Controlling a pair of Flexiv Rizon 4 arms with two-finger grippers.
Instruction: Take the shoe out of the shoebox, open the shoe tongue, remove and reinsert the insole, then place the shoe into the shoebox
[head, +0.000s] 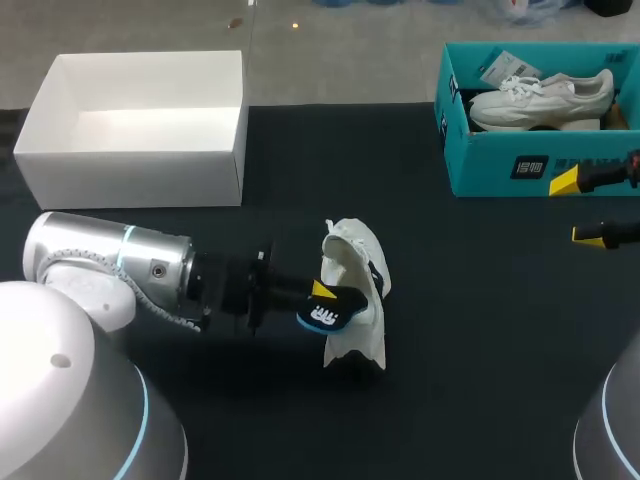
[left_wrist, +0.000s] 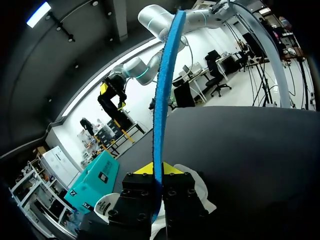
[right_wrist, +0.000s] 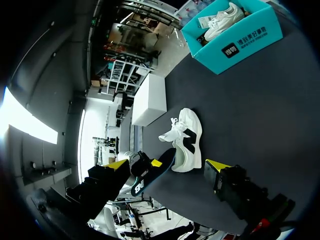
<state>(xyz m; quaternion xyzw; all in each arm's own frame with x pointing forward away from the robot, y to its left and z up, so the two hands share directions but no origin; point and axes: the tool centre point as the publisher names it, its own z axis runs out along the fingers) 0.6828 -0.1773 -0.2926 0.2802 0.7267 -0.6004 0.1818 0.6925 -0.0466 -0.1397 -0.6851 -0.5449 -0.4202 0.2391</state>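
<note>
A white shoe with a black side mark (head: 355, 275) stands upright on the black table (head: 480, 350), near the middle. My left gripper (head: 322, 296) hangs just over it, shut on a blue and black insole (head: 322, 316). In the left wrist view the insole (left_wrist: 161, 100) stands edge-on between the fingers, with the shoe (left_wrist: 195, 182) below them. At the right edge, apart from the shoe, my right gripper (head: 580, 208) is open and holds nothing. In its own view the shoe (right_wrist: 186, 137) and the insole (right_wrist: 150, 175) lie ahead of it.
A teal shoebox (head: 520, 165) stands at the back right with a second white shoe (head: 545, 98) in it. An open white box (head: 140, 160) stands at the back left. Bare table lies in front of and to the right of the shoe.
</note>
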